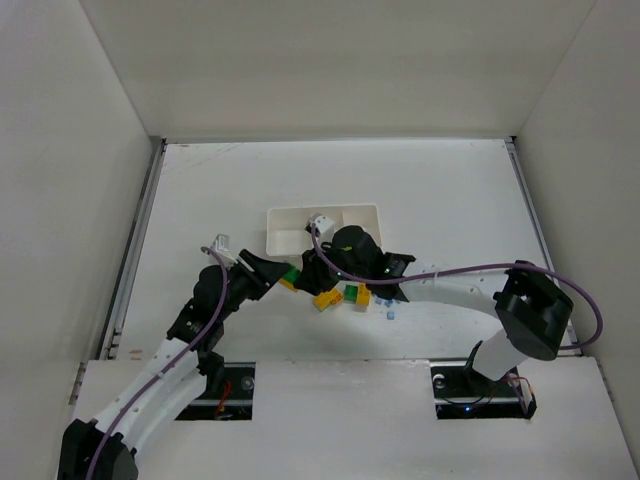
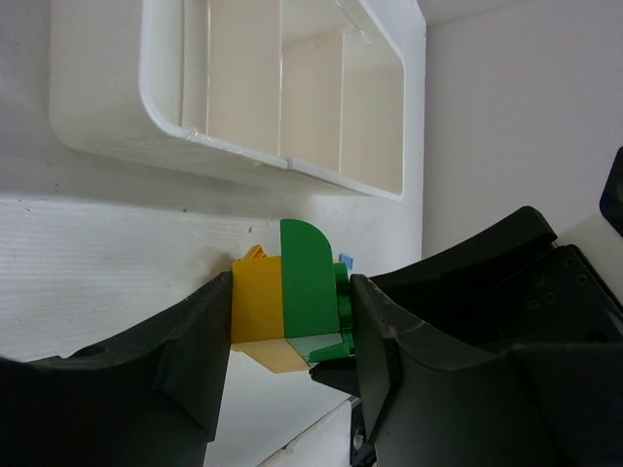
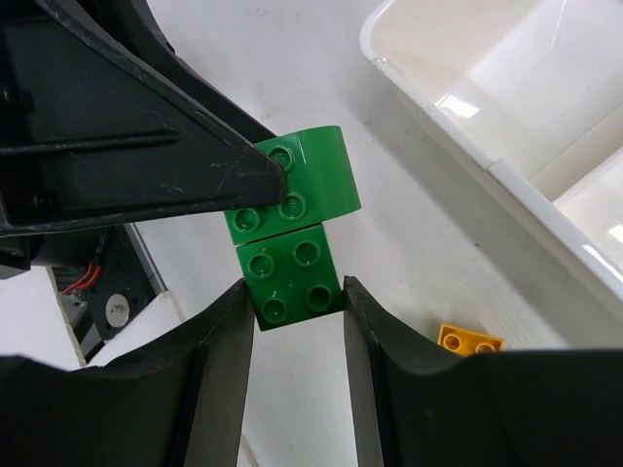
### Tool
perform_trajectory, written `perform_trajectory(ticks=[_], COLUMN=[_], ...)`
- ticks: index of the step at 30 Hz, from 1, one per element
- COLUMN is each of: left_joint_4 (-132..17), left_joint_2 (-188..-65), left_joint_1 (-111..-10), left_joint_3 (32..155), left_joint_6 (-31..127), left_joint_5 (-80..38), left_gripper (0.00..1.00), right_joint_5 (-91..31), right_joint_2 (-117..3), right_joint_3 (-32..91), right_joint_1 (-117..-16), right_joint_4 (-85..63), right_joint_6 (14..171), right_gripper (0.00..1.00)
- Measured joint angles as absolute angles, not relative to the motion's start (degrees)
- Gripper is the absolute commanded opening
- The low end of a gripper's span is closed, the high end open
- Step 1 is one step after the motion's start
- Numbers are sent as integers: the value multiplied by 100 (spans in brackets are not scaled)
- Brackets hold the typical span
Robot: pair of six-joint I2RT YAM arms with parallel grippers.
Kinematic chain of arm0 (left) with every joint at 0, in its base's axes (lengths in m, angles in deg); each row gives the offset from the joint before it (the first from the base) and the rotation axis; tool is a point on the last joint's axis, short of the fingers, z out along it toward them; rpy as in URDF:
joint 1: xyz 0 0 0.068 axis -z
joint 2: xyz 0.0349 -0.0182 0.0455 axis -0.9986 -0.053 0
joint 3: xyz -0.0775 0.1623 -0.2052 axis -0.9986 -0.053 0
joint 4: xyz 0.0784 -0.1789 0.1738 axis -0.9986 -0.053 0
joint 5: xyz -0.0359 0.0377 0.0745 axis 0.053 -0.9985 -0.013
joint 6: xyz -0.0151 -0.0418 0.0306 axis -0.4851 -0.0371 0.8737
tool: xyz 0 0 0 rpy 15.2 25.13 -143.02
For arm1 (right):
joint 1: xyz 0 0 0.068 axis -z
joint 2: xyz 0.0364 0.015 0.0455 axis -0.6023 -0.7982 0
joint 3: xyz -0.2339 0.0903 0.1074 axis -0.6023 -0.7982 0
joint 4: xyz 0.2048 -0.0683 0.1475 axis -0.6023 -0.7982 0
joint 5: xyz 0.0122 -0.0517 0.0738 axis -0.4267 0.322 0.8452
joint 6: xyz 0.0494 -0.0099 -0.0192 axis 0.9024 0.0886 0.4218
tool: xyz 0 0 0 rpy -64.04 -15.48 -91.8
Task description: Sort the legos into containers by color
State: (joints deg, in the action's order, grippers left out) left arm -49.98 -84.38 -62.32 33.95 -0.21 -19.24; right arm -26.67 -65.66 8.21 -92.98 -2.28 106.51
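Note:
My left gripper (image 2: 292, 321) is shut on a yellow brick (image 2: 258, 311) joined to a round-topped green brick (image 2: 307, 277), one finger against each. A darker green square brick (image 3: 292, 282) sits between my right gripper's (image 3: 294, 292) fingers, which are shut on it; it touches the rounded green brick (image 3: 302, 180). In the top view the two grippers meet at these legos (image 1: 291, 277), just in front of the white tray (image 1: 280, 215). The tray's compartments (image 2: 311, 97) look empty as far as they show; the right arm hides part of the tray from above.
More legos lie on the table in front of the tray: a yellow one (image 1: 325, 298), a green one on yellow (image 1: 355, 293) and tiny pale blue ones (image 1: 390, 313). A yellow brick (image 3: 470, 340) lies beside my right finger. White walls enclose the table.

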Motion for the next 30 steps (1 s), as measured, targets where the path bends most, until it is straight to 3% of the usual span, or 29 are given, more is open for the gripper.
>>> perform_trajectory(ticks=[4,8,23,30], left_joint_4=[-4889,-4836,-4939,-4950], left_joint_2=[-8384,-8264,-8200,-8303], left_joint_1=[-6225,-6214,-6247,-6269], left_joint_3=[3303,3174,3098,3111], left_joint_6=[-110,-134,32,71], left_joint_5=[-1954,-1967,-1967,-1967], left_gripper=[21,15,13,15], right_joint_5=[-2674,-2628,-2658,-3662], right_joint_2=[-6568,-6566,-5851,-5973], right_joint_3=[806,697,382,832], right_joint_1=[-9298,-9298,-8546,-8317], right_joint_4=[-204,-69,394,165], right_joint_6=[10743,10979,11489,11170], right_gripper=[27,29,29,32])
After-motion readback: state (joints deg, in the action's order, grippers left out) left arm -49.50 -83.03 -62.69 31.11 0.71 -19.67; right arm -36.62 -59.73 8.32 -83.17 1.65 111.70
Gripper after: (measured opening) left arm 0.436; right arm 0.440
